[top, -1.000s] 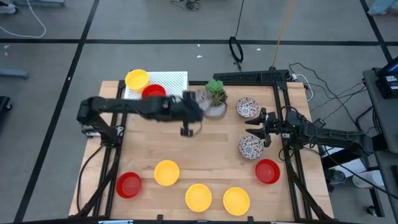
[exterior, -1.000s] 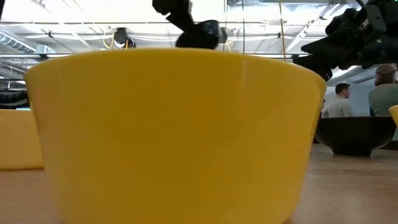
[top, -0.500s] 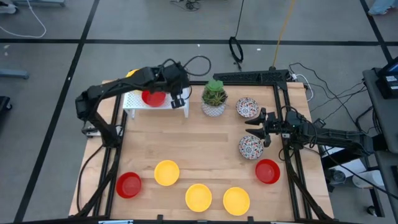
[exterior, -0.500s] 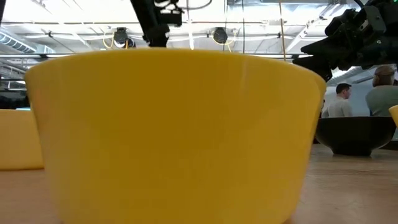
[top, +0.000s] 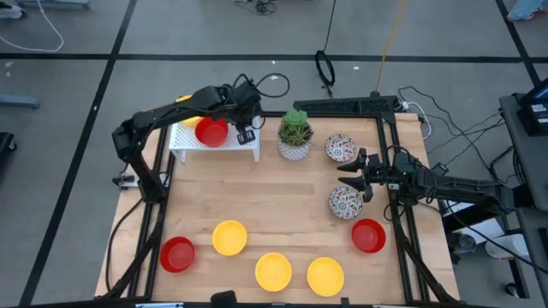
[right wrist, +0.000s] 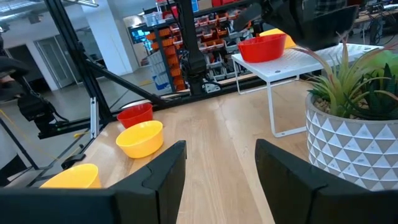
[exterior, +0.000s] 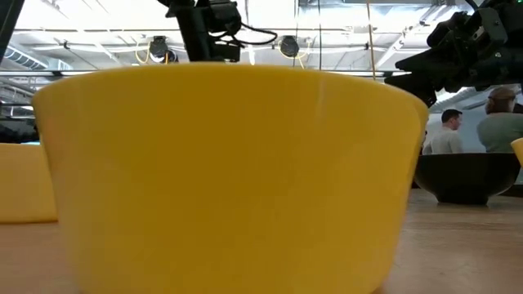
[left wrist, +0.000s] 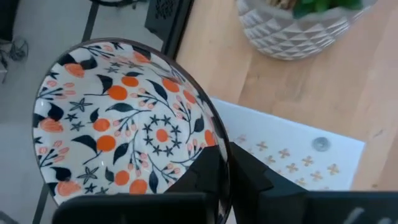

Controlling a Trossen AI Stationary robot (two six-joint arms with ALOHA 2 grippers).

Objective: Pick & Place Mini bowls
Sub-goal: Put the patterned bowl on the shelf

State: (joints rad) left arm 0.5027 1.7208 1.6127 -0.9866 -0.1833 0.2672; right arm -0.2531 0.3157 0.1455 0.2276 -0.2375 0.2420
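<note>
Rack space is what we judge matters: our left gripper (left wrist: 217, 180), clamped on the floral bowl (left wrist: 127, 124), hangs over the white rack's (top: 224, 145) plant-side end, beside the red bowl (top: 211, 132); right gripper (top: 353, 178) waits open.

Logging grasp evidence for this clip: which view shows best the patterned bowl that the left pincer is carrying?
The left wrist view: the floral bowl fills much of the picture's left half, its rim pinched by the left pincer above the white rack. The high view hides it under the arm; the low view is blocked by a yellow bowl; the right wrist view does not show it clearly.
</note>
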